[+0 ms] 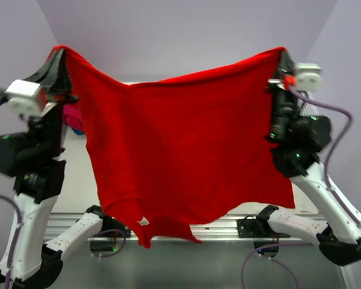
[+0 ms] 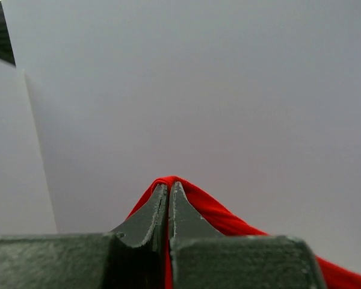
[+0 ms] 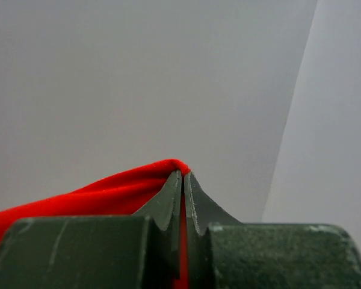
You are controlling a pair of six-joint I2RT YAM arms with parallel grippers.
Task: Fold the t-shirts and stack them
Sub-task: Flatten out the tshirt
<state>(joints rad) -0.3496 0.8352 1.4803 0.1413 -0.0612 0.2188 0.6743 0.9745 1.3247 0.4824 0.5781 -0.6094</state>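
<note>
The large bright red t-shirt point(image 1: 180, 150) hangs spread in the air between both raised arms and hides most of the table. My left gripper point(image 1: 59, 53) is shut on its upper left corner; the cloth point(image 2: 216, 214) shows pinched between the jaws in the left wrist view. My right gripper point(image 1: 283, 54) is shut on its upper right corner; the cloth point(image 3: 96, 195) shows there too. A bit of crimson-pink t-shirt point(image 1: 71, 114) with a sliver of teal-blue under it peeks out behind the left arm.
The table's near rail point(image 1: 228, 226) shows below the hanging shirt. Plain grey walls stand behind and on both sides. Both wrist views face the walls.
</note>
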